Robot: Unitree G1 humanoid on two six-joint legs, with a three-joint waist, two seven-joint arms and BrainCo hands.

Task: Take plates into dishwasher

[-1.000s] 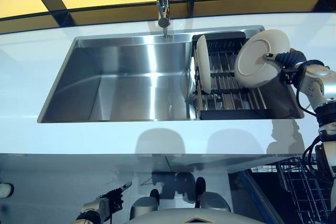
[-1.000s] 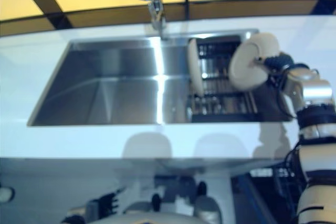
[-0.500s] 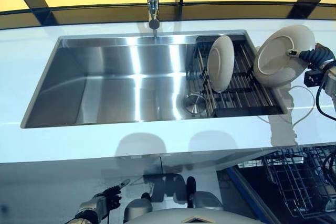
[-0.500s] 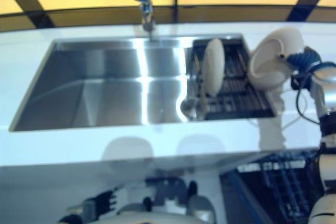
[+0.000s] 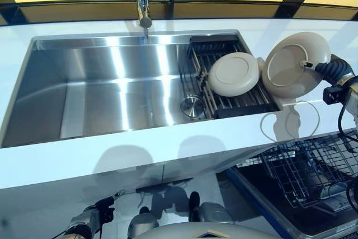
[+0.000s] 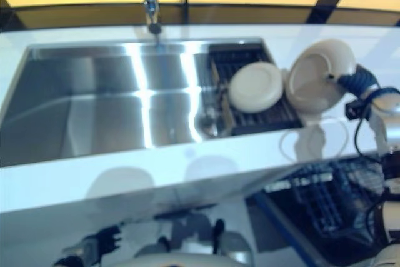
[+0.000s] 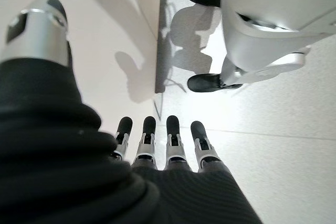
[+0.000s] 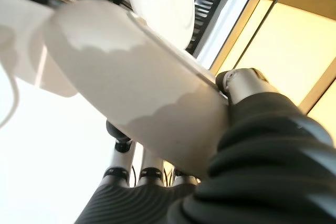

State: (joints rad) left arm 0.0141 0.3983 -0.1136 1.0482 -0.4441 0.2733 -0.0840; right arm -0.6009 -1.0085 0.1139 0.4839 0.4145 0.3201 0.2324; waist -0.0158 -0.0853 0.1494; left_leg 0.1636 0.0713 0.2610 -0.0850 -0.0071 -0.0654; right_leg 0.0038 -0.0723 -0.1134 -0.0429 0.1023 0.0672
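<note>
Above the white counter by the sink's right end, right hand pinches a cream plate by its rim, thumb on the face, fingers behind. Second plate leans in the black dish rack inside the sink. Dishwasher basket sits open below, at right. Left hand hangs low, fingers straight, holding nothing

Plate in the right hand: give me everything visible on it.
The held plate is round, cream and glossy, ceramic by its look, with a raised rim and foot ring. It is lifted on edge, underside facing the camera, above the white counter just right of the sink rack. The right hand pinches its right rim, thumb on the face.
</note>
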